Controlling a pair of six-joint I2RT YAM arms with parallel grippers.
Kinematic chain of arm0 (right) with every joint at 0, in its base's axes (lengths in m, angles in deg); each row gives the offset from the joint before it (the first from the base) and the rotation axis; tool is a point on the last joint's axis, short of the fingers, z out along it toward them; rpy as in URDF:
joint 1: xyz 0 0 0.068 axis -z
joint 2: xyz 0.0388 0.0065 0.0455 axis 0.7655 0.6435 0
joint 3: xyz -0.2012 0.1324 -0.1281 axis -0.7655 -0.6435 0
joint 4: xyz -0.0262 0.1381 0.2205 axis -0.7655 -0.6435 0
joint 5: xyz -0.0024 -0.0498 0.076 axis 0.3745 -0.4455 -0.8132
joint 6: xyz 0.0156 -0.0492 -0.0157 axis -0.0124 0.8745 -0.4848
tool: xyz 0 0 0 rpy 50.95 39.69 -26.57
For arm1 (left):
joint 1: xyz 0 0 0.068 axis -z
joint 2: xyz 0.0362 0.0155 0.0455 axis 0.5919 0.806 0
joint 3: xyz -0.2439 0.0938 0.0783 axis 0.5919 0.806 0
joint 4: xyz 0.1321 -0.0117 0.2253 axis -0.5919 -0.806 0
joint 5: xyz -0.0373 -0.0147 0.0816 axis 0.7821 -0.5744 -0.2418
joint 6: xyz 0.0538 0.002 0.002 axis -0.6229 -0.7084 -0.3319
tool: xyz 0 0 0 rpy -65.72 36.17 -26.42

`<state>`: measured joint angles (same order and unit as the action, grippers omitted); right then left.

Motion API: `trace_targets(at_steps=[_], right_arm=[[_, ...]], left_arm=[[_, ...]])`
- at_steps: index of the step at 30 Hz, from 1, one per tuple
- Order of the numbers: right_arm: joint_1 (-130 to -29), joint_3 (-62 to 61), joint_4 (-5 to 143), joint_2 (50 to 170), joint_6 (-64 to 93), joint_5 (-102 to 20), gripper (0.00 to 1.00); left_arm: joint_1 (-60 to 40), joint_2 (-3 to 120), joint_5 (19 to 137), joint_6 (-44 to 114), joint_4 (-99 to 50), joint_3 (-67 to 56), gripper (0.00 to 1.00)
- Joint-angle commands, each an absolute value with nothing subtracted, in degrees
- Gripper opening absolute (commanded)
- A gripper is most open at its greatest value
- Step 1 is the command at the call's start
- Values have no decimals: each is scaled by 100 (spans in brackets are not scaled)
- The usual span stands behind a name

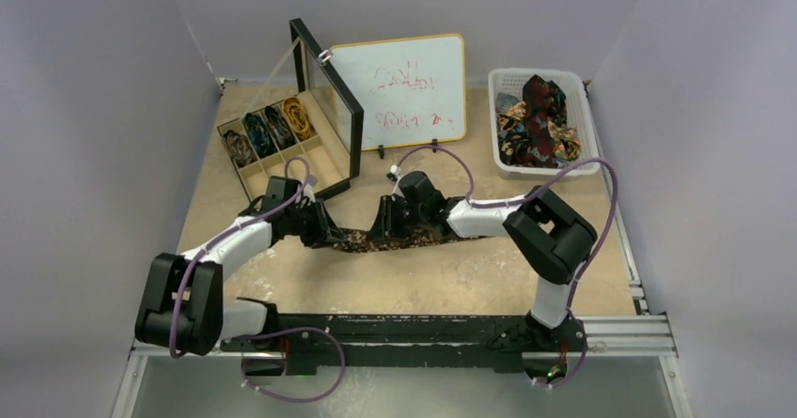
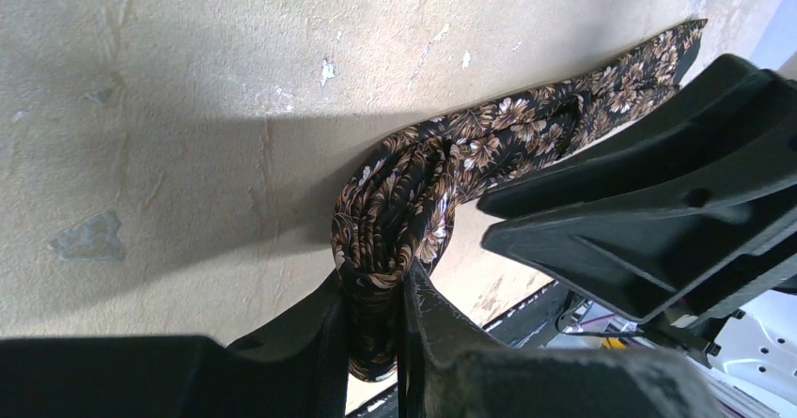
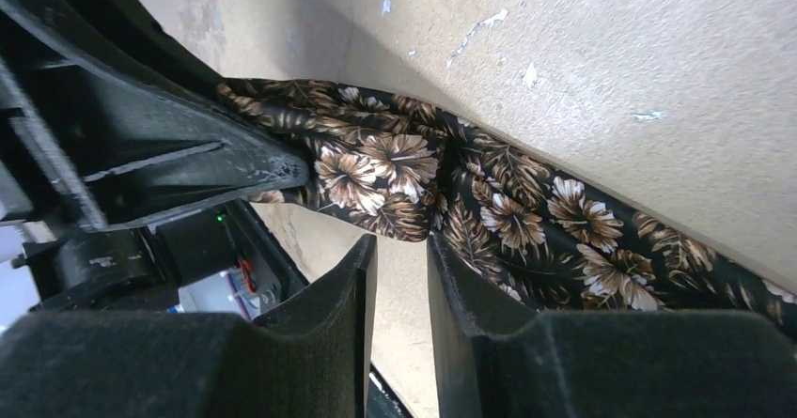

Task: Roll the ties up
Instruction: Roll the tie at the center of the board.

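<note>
Brown-gold tie (image 2: 414, 183) in the left gripper (image 2: 374, 279), right gripper (image 3: 402, 247) low alongside.

From above, my left tool (image 1: 329, 233) and right tool (image 1: 387, 221) cover parts of the tie (image 1: 368, 242). Its end is lost between my left fingers (image 2: 291, 348), and the right wrist view's edge crops it. The whiteboard (image 1: 399, 89) scrawl is unreadable.

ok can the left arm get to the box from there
Probably yes. The box sits just beyond the left gripper, its lid stood open, nothing between them. But that gripper is shut on the tie.
</note>
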<state>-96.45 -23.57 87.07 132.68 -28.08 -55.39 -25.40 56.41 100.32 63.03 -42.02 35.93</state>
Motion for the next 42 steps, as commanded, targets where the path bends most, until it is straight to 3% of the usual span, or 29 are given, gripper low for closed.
trace_targets(at_steps=[1,7,42], right_arm=[[-9733,-2040,8922,13437,-2878,-5774,28],[-9738,-1876,8878,13766,-2847,-5766,22],[-9740,-1299,8861,14533,-2892,-6316,19]], left_arm=[[-2548,5462,9814,6134,-4395,3345,7],[-2519,5449,9678,6055,-4581,3223,6],[-1328,5926,7748,6086,-6168,1735,1]])
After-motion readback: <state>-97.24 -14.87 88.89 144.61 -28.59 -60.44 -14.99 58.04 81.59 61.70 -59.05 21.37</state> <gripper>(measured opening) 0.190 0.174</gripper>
